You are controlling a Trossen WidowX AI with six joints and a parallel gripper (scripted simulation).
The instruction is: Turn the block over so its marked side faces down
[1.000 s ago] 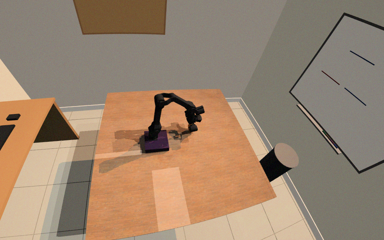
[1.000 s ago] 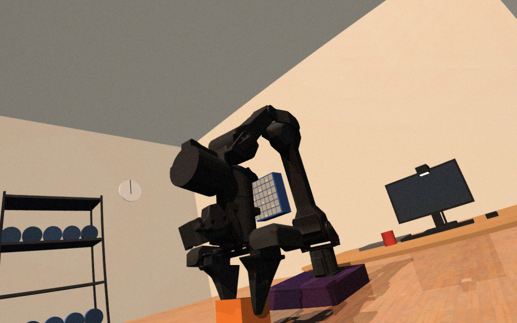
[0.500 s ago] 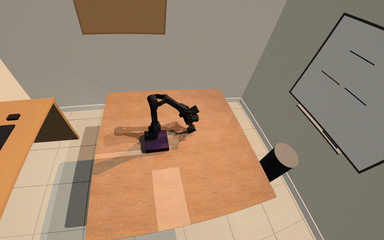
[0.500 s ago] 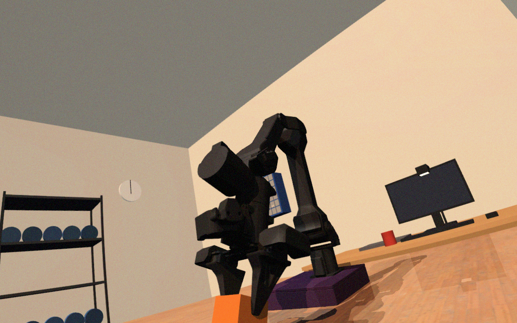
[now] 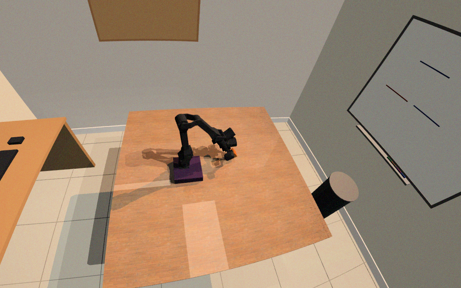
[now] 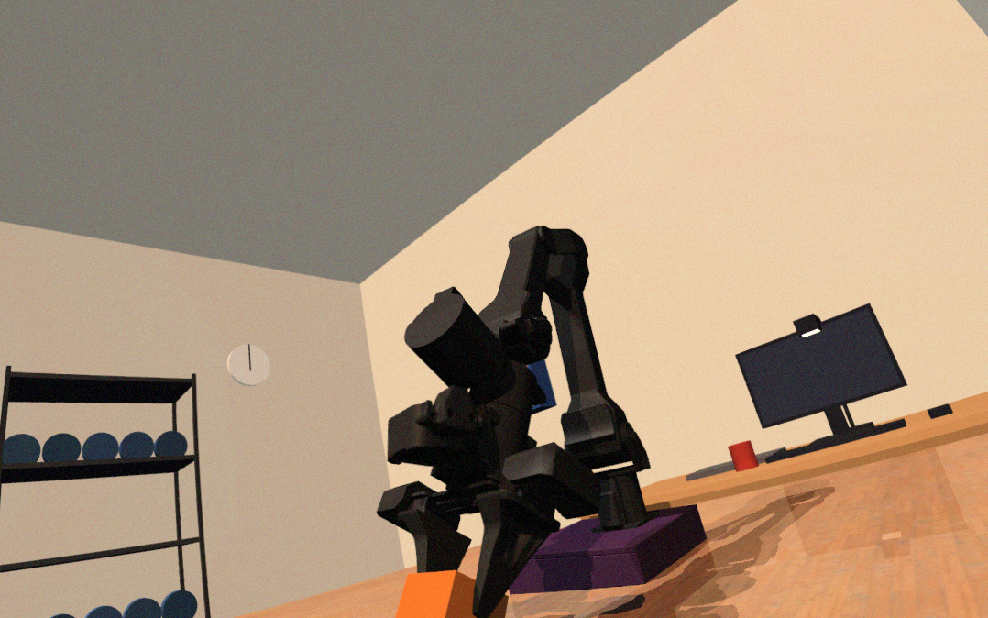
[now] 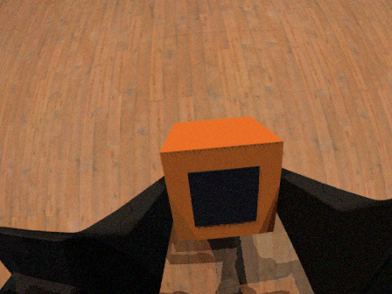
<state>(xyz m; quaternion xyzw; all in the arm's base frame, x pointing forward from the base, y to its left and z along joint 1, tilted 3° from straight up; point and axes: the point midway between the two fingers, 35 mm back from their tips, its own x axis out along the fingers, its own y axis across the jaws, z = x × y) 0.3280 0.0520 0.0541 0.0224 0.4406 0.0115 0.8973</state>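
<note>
The orange block (image 5: 234,152) (image 6: 425,596) (image 7: 222,135) is held between the two black fingers. In the wrist view, its face with the dark square mark (image 7: 225,197) points back toward the wrist camera, and a plain bright orange face shows above it. The marked face does not show in either the top or the exterior view. My gripper (image 5: 232,154) (image 6: 462,591) (image 7: 220,177) is shut on the block and leans with the wrist. The block's bottom is cut off in the exterior view, and its exact height over the table (image 5: 258,203) (image 7: 87,79) cannot be told.
The arm's purple base (image 5: 188,169) (image 6: 604,550) stands on the table behind the gripper. A dark bin (image 5: 326,200) with a pale top stands beyond the table's right edge. A separate desk (image 5: 30,163) is at the left, with a monitor (image 6: 823,368) and a red cup (image 6: 742,456).
</note>
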